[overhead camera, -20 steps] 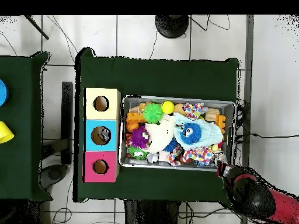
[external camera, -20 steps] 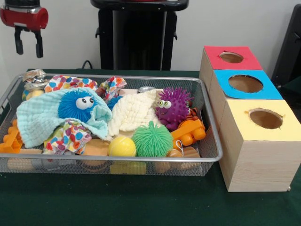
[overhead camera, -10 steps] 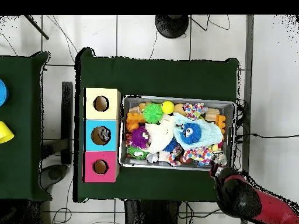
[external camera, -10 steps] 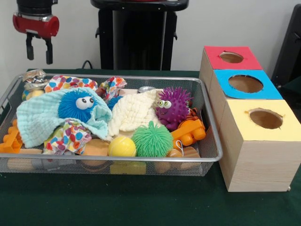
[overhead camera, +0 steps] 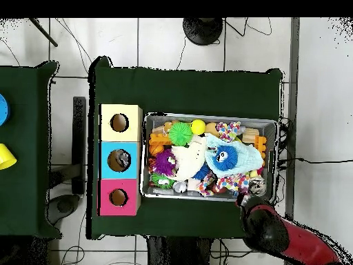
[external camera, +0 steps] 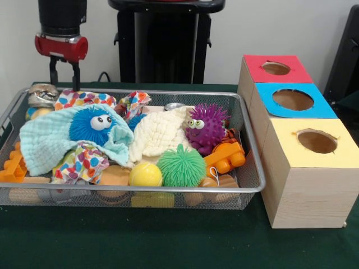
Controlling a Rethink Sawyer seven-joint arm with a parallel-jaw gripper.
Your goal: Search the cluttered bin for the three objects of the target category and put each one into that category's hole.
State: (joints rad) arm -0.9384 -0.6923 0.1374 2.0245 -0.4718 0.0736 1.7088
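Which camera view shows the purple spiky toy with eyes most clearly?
The front view: the purple spiky toy faces this camera, eyes and spikes plain. In the overhead view it is only a small purple blob, face unseen.

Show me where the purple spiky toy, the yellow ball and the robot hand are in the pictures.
purple spiky toy [external camera: 206, 128]: front view, middle of its body.
yellow ball [external camera: 146, 175]: front view, centre of its surface.
hand [external camera: 62, 78]: front view, midway between the fingertips.

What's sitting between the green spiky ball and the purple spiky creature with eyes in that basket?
In the front view, a cream waffle-textured cloth reaches in from the left between the green spiky ball and the purple spiky creature; an orange toy block sits just to their right.
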